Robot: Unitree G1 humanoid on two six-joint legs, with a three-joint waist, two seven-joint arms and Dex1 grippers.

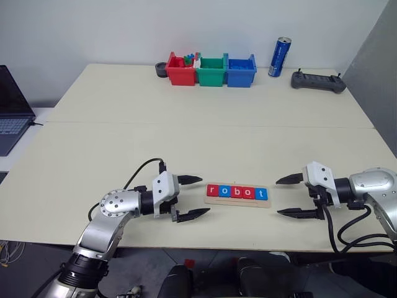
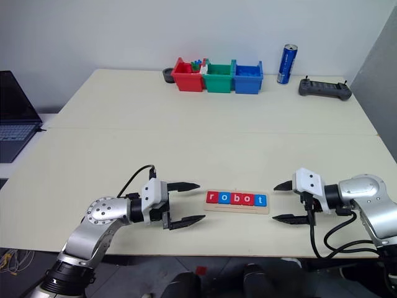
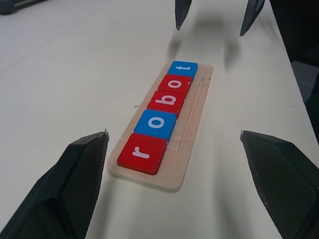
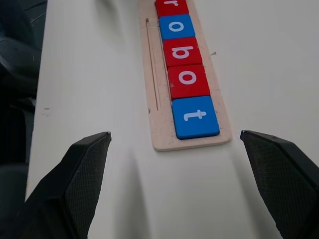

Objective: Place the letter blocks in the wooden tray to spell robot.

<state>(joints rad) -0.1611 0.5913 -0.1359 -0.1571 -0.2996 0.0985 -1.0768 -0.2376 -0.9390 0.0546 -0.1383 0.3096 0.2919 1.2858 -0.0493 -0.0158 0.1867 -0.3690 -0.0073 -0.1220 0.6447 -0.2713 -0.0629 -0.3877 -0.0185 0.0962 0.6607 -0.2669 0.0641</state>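
The wooden tray [image 1: 238,200] lies near the table's front edge, between my two grippers. Several letter blocks [image 1: 237,192] sit in it in a row: red r, blue o, red b, red o, blue t [image 4: 195,116]. Just left of the tray my left gripper [image 1: 192,197] stands open, pointing at the r end [image 3: 142,153], with nothing between its fingers. On the other side, my right gripper [image 1: 290,196] is open and empty, pointing at the t end with a small gap to the tray.
At the back of the table stand a red bin [image 1: 182,70] with small bricks, a green bin [image 1: 212,70] and a blue bin [image 1: 241,70]. A blue can [image 1: 280,56] and a black controller [image 1: 318,81] lie to their right. A laptop [image 1: 11,108] sits far left.
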